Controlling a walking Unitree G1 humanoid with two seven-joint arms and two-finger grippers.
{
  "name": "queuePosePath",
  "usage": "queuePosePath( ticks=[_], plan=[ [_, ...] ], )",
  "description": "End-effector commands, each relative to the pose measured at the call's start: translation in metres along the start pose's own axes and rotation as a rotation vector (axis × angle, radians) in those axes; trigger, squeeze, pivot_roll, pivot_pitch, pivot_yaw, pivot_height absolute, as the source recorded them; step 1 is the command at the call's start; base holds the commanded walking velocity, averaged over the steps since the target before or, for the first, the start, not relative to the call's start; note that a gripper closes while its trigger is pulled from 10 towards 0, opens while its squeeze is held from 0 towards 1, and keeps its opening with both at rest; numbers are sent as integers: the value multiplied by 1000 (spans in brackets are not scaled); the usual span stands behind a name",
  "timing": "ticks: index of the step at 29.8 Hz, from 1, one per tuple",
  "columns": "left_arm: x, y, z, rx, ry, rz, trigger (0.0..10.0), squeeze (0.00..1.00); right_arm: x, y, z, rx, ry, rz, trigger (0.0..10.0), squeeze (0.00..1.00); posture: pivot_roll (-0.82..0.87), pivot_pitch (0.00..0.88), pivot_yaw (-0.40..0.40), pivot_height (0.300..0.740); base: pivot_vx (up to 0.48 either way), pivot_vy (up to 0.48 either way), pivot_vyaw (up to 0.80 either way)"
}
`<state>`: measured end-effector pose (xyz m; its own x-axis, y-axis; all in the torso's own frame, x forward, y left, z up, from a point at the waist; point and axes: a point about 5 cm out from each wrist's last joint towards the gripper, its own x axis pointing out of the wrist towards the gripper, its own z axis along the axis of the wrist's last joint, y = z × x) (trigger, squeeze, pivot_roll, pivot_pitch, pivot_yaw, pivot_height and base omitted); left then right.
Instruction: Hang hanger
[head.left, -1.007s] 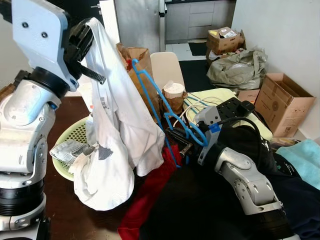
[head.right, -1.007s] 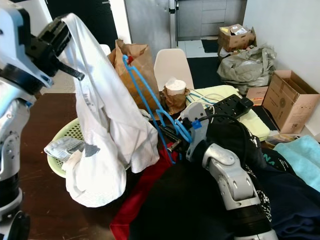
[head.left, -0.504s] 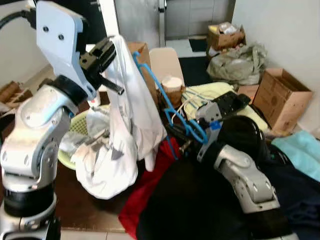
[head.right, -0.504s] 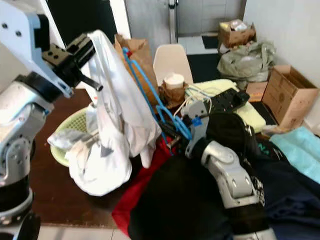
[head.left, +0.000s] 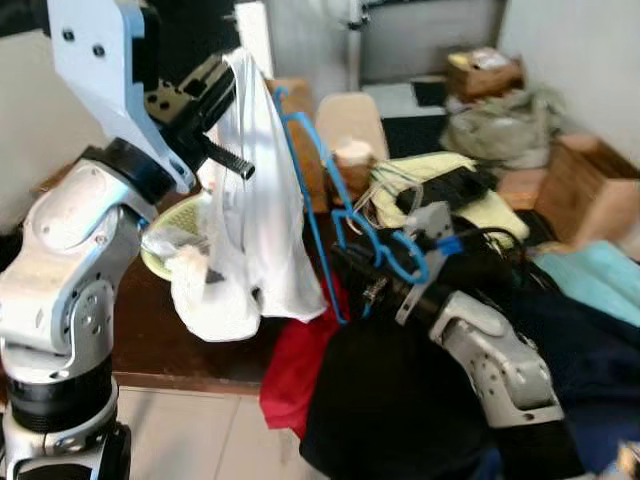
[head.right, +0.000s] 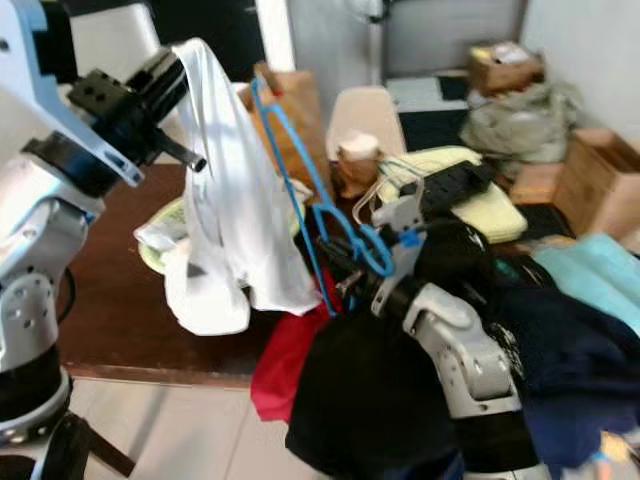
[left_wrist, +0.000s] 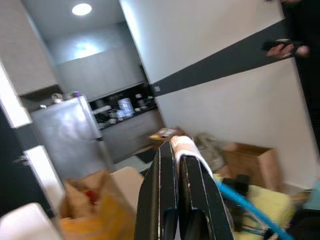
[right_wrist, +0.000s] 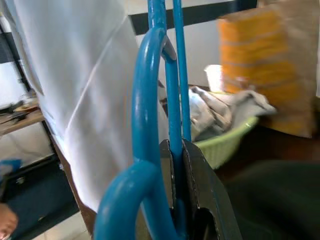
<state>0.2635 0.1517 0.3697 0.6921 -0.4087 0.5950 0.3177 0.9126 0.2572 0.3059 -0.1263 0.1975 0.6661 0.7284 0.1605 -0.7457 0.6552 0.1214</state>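
A dark brown worktop (head.right: 120, 300) carries a heap of black, red and navy clothing (head.right: 370, 390) and a pale green basket (head.left: 175, 262) with crumpled white and grey cloth in it. Raised above the basket, the left pincer (head.right: 170, 75) is clamped on the top of a white garment (head.right: 235, 230) that hangs down over it. Beside it the right pincer (right_wrist: 182, 165) grips a blue hanger (head.right: 320, 200) by its thin bar, the hanger slanting up between the garment and a brown paper bag (head.right: 300, 110)
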Motion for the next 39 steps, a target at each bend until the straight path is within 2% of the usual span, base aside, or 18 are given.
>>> queuePosePath(
  ticks=[1, 3, 5, 10, 13, 16, 19, 20, 26, 29, 30, 31, 34, 39],
  plan=[
    [-5, 19, 6, 75, -20, 120, 10000, 0, 5, 7, 1, 30, -12, 23, 10000, 0, -104, 0, 50, 736, 0, 0, 0],
    [-4, 38, 16, 127, -58, 241, 10000, 0, 6, 10, -3, 45, -10, 25, 10000, 0, -102, 0, 47, 736, 0, 0, 0],
    [-3, 42, 20, 138, -75, 270, 10000, 0, 7, 12, -4, 50, -8, 26, 10000, 0, -102, 0, 46, 736, 0, 0, 0],
    [0, 43, 27, 94, -112, 265, 10000, 0, 9, 14, -5, 73, -20, 24, 10000, 0, -101, 0, 45, 736, 0, 0, 0],
    [2, 39, 30, 73, -130, 244, 10000, 0, 10, 14, -4, 97, -39, 21, 10000, 0, -100, 0, 43, 736, 0, 0, 0],
    [6, 30, 36, 13, -170, 194, 10000, 0, 12, 13, 5, 198, -118, 15, 10000, 0, -100, 0, 42, 736, 0, 0, 0],
    [8, 27, 37, -16, -183, 177, 10000, 0, 12, 11, 8, 236, -149, 11, 10000, 0, -100, 0, 41, 736, 0, 0, 0],
    [9, 22, 38, -56, -200, 146, 10000, 0, 11, 8, 13, 279, -188, 1, 10000, 0, -100, 0, 40, 736, 0, 0, 0],
    [10, 18, 39, -75, -208, 128, 10000, 0, 11, 6, 16, 294, -207, -7, 10000, 0, -99, 0, 41, 736, 0, 0, 0],
    [16, 4, 35, -189, -207, 63, 10000, 0, 10, -2, 22, 303, -240, -40, 10000, 0, -95, 0, 42, 736, 0, 0, 0],
    [16, 4, 35, -189, -207, 63, 10000, 0, 10, -2, 22, 303, -240, -40, 10000, 0, -95, 0, 42, 736, 0, 0, 0],
    [17, -2, 30, -222, -189, 31, 10000, 0, 10, -3, 24, 301, -245, -45, 10000, 0, -94, 0, 45, 736, 0, 0, 0],
    [17, -9, 23, -252, -148, -12, 10000, 0, 10, -5, 25, 297, -249, -49, 10000, 0, -94, 0, 50, 736, -107, 0, 0],
    [17, -13, 12, -271, -95, -42, 10000, 0, 8, -5, 25, 282, -232, -54, 10000, 0, -96, 0, 58, 736, -364, 0, 0]
  ],
)
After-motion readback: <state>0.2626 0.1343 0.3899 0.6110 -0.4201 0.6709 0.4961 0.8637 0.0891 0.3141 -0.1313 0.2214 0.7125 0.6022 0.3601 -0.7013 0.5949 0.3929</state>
